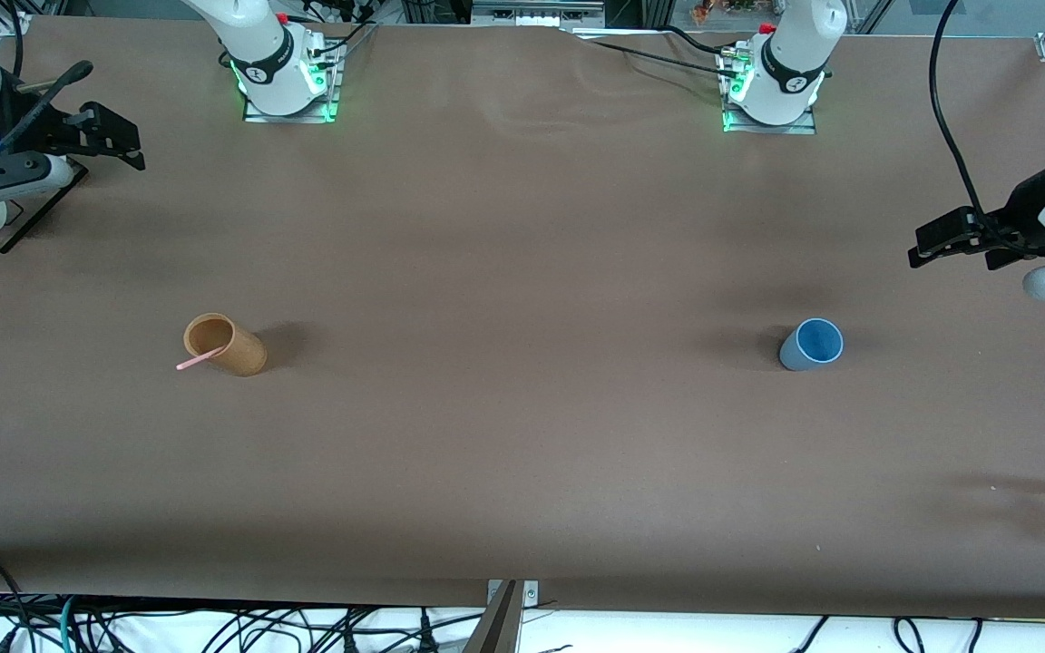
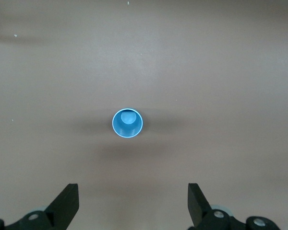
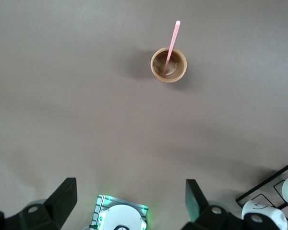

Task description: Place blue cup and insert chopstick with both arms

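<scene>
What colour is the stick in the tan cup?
Pale pink; the chopstick shows best in the right wrist view.

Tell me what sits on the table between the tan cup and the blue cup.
Nothing: in the front view only bare brown tabletop runs from the tan cup to the blue cup.

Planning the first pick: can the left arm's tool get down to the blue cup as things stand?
Probably yes: the left tool hangs open above the upright blue cup, with only bare table around it.

Blue cup (image 1: 811, 345), pink chopstick (image 1: 200, 360), tan cup (image 1: 224, 345)
</scene>
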